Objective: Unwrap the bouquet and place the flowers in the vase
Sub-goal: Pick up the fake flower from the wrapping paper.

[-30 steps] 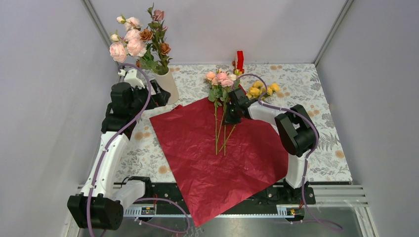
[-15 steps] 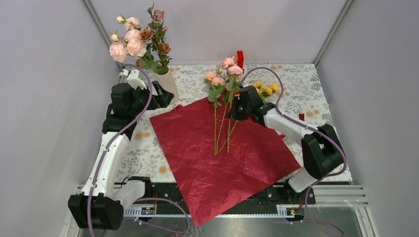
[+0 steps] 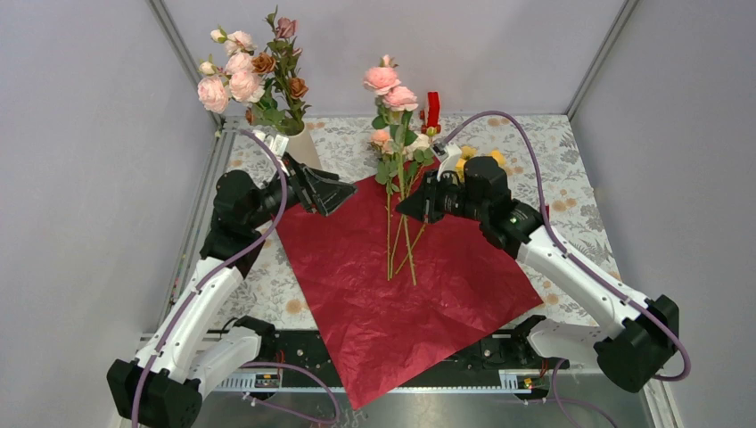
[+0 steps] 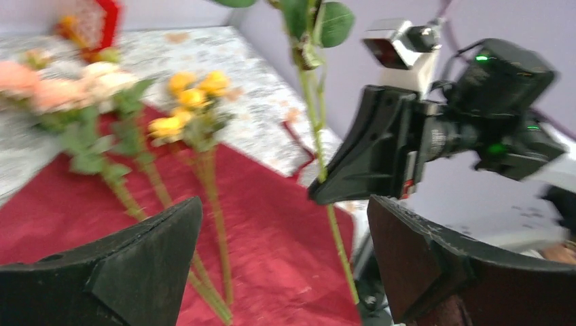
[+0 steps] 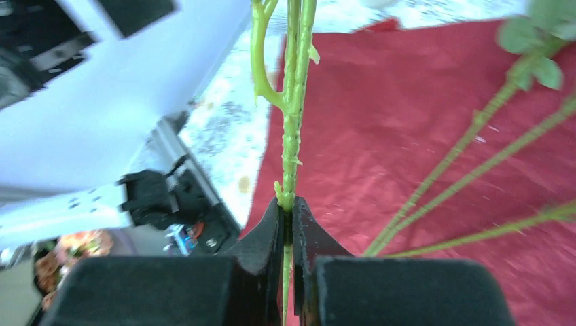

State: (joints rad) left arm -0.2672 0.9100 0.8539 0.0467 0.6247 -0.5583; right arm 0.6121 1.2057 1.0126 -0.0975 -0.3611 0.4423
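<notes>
Top view: right gripper (image 3: 408,208) is clamped tight on the lower stem of a long green-stemmed artificial pink rose (image 3: 390,85). The stem stands near upright with its blooms high above the far table edge. Under it the dark red crinkled wrapping paper (image 3: 374,294) is spread flat on the grey-and-orange floral tablecloth (image 3: 579,178). Can't tell if the stem foot touches the paper. Left gripper (image 3: 332,193) has its fingers spread wide and empty over the paper's left corner, pointing at the held stem. Tall cream-white tapered vase (image 3: 303,145) is just behind it at far left and already holds a bunch of pink, peach and brown blooms (image 3: 241,76). A loose peach-pink sprig (image 3: 385,140) lies on the paper, and the yellow blooms (image 3: 464,159) are partly hidden by the right arm. Small red block (image 3: 433,107) sits at the far edge. Left wrist: left gripper (image 4: 282,224) is wide open with nothing between the pads, facing the right gripper (image 4: 325,193) pinched on the pink rose stem (image 4: 312,102). The yellow blooms (image 4: 183,102) lie just past the paper's edge. Right wrist: right gripper (image 5: 288,216) is closed flat on the stem (image 5: 292,102), with the paper (image 5: 441,102) behind.
</notes>
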